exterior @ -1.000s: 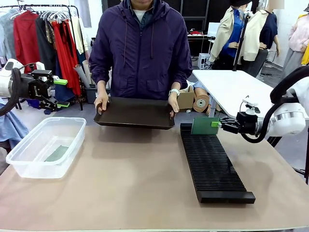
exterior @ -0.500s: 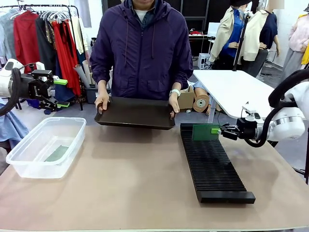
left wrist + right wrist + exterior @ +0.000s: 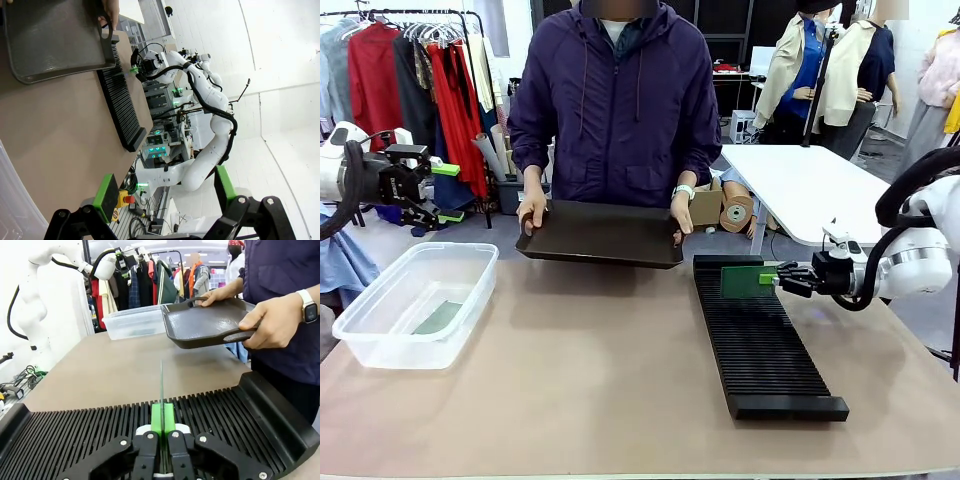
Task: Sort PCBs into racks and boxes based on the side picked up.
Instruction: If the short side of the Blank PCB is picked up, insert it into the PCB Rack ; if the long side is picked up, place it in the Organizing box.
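A green PCB (image 3: 742,281) stands on edge at the far end of the long black slotted rack (image 3: 760,340), its lower edge down among the slots. My right gripper (image 3: 776,279) is shut on its right edge. In the right wrist view the PCB (image 3: 161,385) is edge-on, in line with a slot of the rack (image 3: 90,432), clamped in the right gripper (image 3: 162,436). My left gripper (image 3: 445,192) hovers open and empty beyond the table's left side; its green pads (image 3: 106,192) stand wide apart. The clear box (image 3: 415,300) at the left holds one PCB (image 3: 438,318) lying flat.
A person at the far side holds a wide black tray (image 3: 600,233) by both handles, just above the table's far edge and close to the rack's far end. The tray (image 3: 210,322) hangs just behind the rack in the right wrist view. Bare tabletop (image 3: 590,360) lies between box and rack.
My right gripper has lowered the PCB from above the rack's far end down into the slots. The left arm, the tray and the box have not moved.
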You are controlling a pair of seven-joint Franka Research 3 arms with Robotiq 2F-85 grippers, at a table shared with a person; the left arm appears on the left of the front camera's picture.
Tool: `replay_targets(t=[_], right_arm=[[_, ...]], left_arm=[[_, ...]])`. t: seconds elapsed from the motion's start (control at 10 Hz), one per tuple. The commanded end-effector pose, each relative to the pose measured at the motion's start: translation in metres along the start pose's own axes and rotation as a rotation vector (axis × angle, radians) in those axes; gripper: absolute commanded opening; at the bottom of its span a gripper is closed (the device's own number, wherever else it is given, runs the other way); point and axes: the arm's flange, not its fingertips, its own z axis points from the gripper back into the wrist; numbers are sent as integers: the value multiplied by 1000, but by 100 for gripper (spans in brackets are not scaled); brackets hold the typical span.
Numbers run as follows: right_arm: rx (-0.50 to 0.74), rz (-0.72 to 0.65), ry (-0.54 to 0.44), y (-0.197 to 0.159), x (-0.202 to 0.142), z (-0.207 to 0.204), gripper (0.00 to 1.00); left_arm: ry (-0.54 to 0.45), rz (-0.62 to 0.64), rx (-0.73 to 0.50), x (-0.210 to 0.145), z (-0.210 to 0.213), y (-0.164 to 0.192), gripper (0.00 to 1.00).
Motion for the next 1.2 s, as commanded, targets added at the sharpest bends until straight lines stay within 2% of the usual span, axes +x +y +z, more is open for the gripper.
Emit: replay_targets(t=[0.0,0.3,1.1], right_arm=[[-17,33,3,3,1,-2,0],[-34,31,32,3,0,-3,0],[-11,2,10,-1,-1,1,0]], left_arm=[[0,2,7,0,1,-1,100],[0,2,7,0,1,-1,100],[0,2,7,0,1,-1,100]])
